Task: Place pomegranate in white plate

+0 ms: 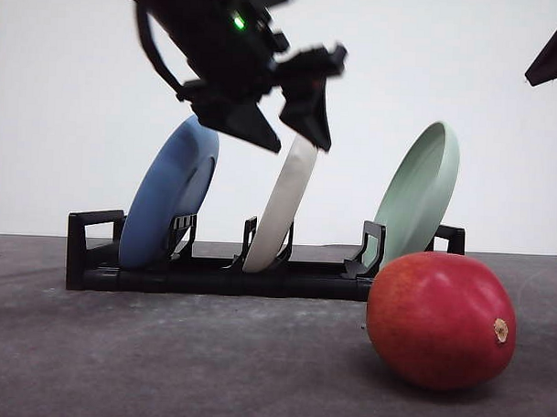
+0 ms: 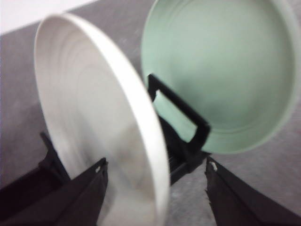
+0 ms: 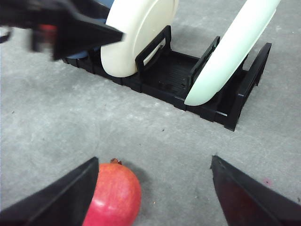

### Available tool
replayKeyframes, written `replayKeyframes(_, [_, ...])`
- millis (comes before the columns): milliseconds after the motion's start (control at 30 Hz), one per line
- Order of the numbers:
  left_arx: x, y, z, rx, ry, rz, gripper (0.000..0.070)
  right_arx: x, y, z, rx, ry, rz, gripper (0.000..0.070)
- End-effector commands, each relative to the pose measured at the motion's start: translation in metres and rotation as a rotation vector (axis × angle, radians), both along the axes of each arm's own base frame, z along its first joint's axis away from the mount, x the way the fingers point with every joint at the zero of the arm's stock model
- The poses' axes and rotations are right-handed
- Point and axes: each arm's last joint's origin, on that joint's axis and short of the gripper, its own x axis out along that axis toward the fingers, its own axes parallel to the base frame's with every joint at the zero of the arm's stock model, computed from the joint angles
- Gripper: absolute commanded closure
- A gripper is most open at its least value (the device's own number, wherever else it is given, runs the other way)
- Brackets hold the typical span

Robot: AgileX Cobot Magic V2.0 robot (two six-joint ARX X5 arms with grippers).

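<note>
While the pomegranate (image 1: pixel 440 320) lies on the bench (image 1: pixel 163 360) near the rack (image 1: pixel 212 275), the left claw (image 2: pixel 155 181) spreads wide astride the upright white plate's (image 2: pixel 94 127) rim; the right claw (image 3: pixel 153 188) gapes empty.

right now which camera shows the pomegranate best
The front view: the whole pomegranate lies unobstructed on the table, in front of the rack's right end, stem nub visible. The right wrist view catches only part of it, cut off by the frame edge and a finger of the right gripper.

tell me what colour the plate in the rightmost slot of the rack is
Pale green. The green plate shows best in the left wrist view, leaning in the black rack.
</note>
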Motion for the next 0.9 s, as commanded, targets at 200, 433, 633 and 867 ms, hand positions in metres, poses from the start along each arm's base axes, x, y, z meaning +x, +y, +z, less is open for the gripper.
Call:
replayKeyframes(200, [0.018, -0.02, -0.003, 0.018, 0.013, 0.05, 0.0311, 0.001, 0.001, 0.005, 0.005, -0.021, 0.001, 0.0219])
replayKeyframes(433, [0.018, -0.019, -0.004, 0.027, 0.018, 0.055, 0.056, 0.001, 0.001, 0.005, 0.005, -0.021, 0.001, 0.0219])
replayKeyframes(633, [0.017, -0.019, -0.004, 0.013, 0.027, 0.056, 0.0687, 0.001, 0.001, 0.005, 0.005, -0.02, 0.001, 0.0219])
replayKeyframes(867, [0.017, -0.02, -0.002, -0.036, 0.054, 0.082, 0.0687, 0.001, 0.001, 0.005, 0.005, -0.02, 0.001, 0.0219])
